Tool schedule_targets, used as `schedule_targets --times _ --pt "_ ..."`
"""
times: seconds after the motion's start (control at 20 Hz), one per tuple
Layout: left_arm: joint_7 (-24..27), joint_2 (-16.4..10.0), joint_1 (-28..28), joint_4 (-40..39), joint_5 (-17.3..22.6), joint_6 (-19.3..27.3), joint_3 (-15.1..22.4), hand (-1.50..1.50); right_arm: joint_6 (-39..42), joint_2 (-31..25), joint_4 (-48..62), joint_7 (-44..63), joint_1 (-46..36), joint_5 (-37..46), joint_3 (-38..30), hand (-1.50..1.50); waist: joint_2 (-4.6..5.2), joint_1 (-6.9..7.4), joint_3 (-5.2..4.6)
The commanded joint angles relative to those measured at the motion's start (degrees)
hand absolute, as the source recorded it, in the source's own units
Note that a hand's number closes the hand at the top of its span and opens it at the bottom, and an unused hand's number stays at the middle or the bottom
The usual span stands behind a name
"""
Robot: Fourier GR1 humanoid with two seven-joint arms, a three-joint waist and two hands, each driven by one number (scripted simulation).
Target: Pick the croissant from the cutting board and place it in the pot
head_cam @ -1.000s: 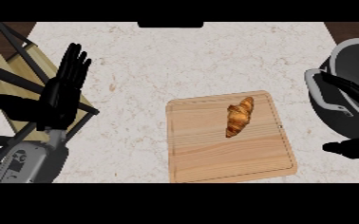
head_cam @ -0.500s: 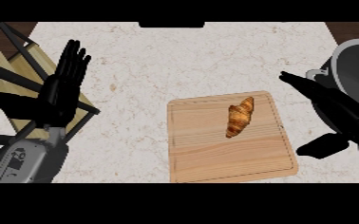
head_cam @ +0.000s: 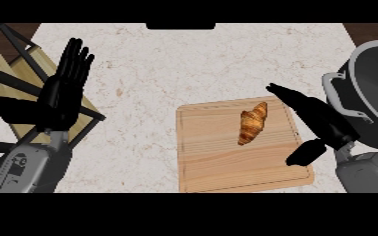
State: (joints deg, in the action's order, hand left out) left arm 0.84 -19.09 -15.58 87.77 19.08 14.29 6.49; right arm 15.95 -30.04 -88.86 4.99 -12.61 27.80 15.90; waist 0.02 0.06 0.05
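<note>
Head view, right hand (head_cam: 327, 126): what is it doing?

It hangs over the board's (head_cam: 221, 167) right edge, open, fingers straight and the thumb set apart below them. It holds nothing.

And the croissant (head_cam: 252, 124)?

It lies on the board, in the far right part, long axis running roughly from the near edge to the far one. The fingertips are just to its right and a little beyond it, near but not touching.

So which step is this?

The reach, I'd say. Nothing is grasped yet, so the pick is not done and the placing has not begun.

What does the next move call for?

The hand should shift left over the board and come down, with fingers on one side of the croissant and the thumb on the other, then close across its narrow middle. Once lifted, it goes to the pot (head_cam: 363, 97), which sits right of the board, partly cut off by the view's edge.

And the left hand (head_cam: 63, 92)?

Resting well left of the board, open, fingers up.
</note>
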Motion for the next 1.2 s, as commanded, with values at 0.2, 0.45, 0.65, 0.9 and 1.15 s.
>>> schedule_targets --times 0.2,0.45,0.65,0.9,1.15 --pt "-3.81 -1.59 -2.16 -0.57 -1.64 -0.59 -5.19 0.0 -1.58 2.11 0.86 -6.87 3.04 4.46 -0.99 -1.5 -0.06 -0.23 -0.05" --pt "0.07 1.78 -1.89 -3.3 -5.12 -0.95 -4.85 0.0 -0.11 6.09 4.86 -5.82 -2.29 7.13 -2.4 -1.5 0.01 -0.06 -0.06" --pt "-2.42 0.68 -0.92 0.17 -4.65 -2.08 -5.19 0.0 -6.56 11.83 10.51 -1.41 -2.64 15.72 2.03 -1.5 0.06 0.44 -0.04" --pt "-1.04 2.3 -0.4 -2.15 -5.5 -3.34 -6.58 0.0 -6.88 13.0 17.62 -4.74 -4.65 16.33 -1.66 -1.5 0.06 0.18 -0.05" --pt "-2.14 3.43 -3.28 -3.46 -6.54 -3.91 -7.42 0.0 -6.35 16.54 15.1 -2.12 -4.53 19.54 0.04 -1.5 0.01 -0.07 -0.06"
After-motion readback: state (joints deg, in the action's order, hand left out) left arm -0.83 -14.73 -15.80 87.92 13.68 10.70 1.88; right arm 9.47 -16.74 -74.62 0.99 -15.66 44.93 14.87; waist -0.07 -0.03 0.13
